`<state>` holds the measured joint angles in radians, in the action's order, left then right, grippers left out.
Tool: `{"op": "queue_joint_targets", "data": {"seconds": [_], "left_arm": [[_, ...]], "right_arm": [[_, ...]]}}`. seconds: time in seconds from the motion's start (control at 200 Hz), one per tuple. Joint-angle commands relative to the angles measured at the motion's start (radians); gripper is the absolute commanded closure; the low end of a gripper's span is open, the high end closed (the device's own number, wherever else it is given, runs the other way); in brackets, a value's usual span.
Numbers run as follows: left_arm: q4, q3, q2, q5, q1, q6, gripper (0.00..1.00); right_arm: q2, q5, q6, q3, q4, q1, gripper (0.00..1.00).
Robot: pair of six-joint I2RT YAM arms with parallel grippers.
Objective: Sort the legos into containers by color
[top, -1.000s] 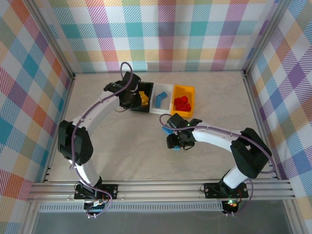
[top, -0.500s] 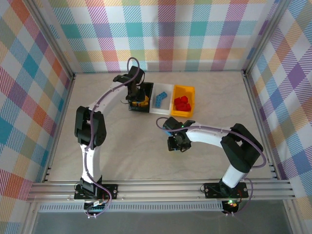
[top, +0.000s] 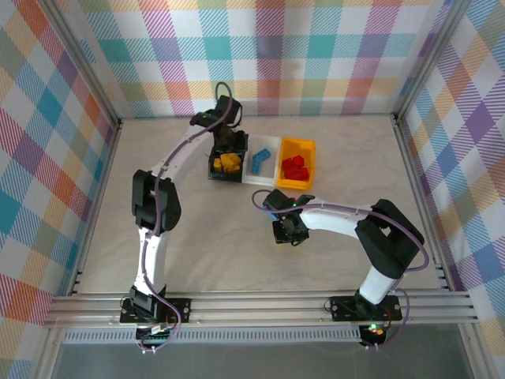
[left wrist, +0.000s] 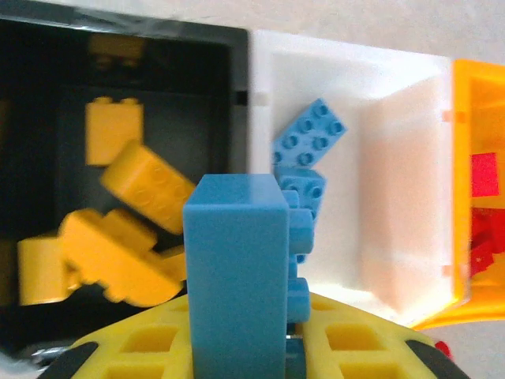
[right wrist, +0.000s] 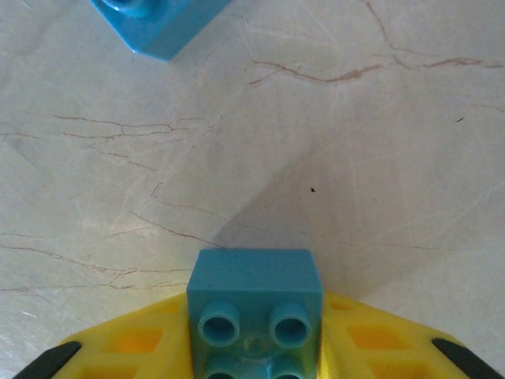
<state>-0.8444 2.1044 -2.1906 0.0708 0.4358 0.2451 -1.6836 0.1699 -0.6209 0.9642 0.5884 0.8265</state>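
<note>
Both arms have a blue one right now. The left gripper (left wrist: 237, 351) is clamped on a tall blue brick (left wrist: 235, 268) and hangs over the row of bins by the far edge of the worktop (top: 197, 237). Catch is, from the wrist view that brick sits right over the wall between the black bin (left wrist: 173, 35) and the white bin (left wrist: 394, 158), maybe a bit on the black side. The black bin has the yellow bricks (left wrist: 134, 181), the white one has the blue bricks (left wrist: 309, 138), and the yellow-orange bin (left wrist: 465, 118) has the red bricks (left wrist: 485, 174). So I'd slide it over the white bin's middle before letting go, and get low so it doesn't bounce off the divider.

The right gripper (right wrist: 256, 343) is out in the middle of the worktop, closed on a second blue brick (right wrist: 256, 296) that looks to be down on the surface, studs facing the camera. I'd lift straight up first, since a loose blue brick (right wrist: 158, 24) lies just ahead and a sideways drag could knock it. Both arms want the same white bin, so I'd let the left drop and clear out before the right comes in.
</note>
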Motion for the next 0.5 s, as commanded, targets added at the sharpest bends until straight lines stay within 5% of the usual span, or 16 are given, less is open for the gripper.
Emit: {"op": "queue_joint_targets", "data": {"seconds": [0.0,0.25,0.495], "left_arm": [[-0.053,0.101,-0.088,0.054,0.034,-0.019,0.80],[-0.108,0.314,-0.254,0.078,0.056,-0.010,0.77],[-0.116,0.353,-0.289,0.092,0.058,0.009,0.44]], "right_arm": [[0.061,0.026,0.001,0.012,0.005,0.007,0.63],[0.184,0.059,0.041,0.059,0.065,0.000,0.63],[0.212,0.013,0.129,0.195,0.094,-0.106,0.63]]}}
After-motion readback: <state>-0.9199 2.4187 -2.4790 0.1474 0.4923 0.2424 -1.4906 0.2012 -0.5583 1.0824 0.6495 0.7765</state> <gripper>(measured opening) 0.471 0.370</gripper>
